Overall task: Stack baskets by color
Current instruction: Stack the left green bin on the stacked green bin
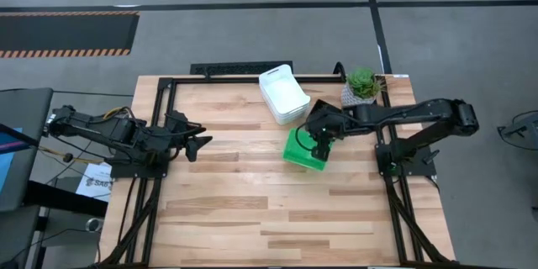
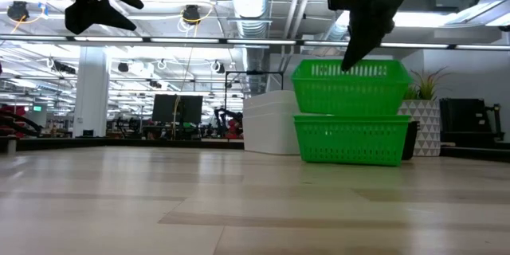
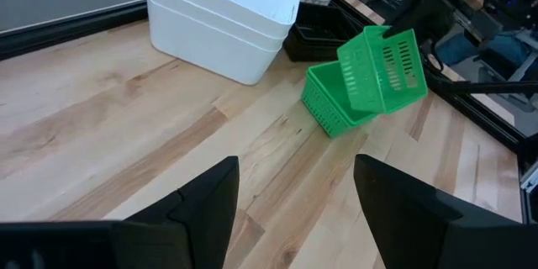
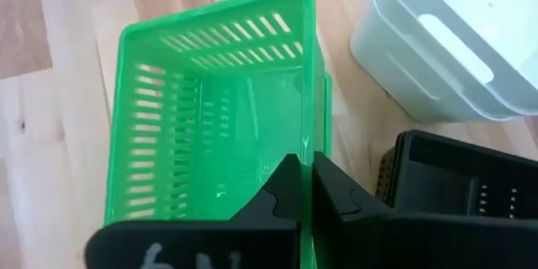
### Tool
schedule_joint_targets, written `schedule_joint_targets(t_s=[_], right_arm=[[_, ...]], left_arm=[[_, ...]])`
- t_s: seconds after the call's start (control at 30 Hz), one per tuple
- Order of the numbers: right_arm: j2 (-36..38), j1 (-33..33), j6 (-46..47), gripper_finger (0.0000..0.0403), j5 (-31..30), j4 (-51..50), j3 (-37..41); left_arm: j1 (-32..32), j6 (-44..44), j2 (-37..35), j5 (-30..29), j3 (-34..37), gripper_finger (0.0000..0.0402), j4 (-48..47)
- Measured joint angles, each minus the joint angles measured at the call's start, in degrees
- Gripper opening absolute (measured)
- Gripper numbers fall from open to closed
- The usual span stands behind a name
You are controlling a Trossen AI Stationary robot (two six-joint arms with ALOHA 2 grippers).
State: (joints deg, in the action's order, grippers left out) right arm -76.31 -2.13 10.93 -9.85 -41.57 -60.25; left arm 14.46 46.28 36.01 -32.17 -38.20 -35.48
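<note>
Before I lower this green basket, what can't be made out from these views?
- Black baskets: how many are stacked. High view, the right arm covers them; low view, the green baskets hide them.
- Lower green basket: how many lie nested there. Right wrist view, the held green basket hides most of it.
- Right claw: shut on the held basket's rim; how much wall it pinches is hidden by its own fingers.
- White baskets: exact count is unclear.

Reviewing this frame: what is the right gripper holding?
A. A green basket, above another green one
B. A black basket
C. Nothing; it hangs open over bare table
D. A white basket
A: the right gripper is shut on the rim of the upper green basket, held tilted above the lower green basket on the table.
</note>
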Motion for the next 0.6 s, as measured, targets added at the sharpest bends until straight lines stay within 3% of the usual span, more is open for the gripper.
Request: schedule_joint_targets(t_s=[0.6], right_arm=[[-2.04, -2.22, -1.16, 0.0024, 4.54, -1.81, 0.12]], left_arm=[[0.02, -0.02, -0.02, 0.93, 0.00, 0.0224, -0.04]])
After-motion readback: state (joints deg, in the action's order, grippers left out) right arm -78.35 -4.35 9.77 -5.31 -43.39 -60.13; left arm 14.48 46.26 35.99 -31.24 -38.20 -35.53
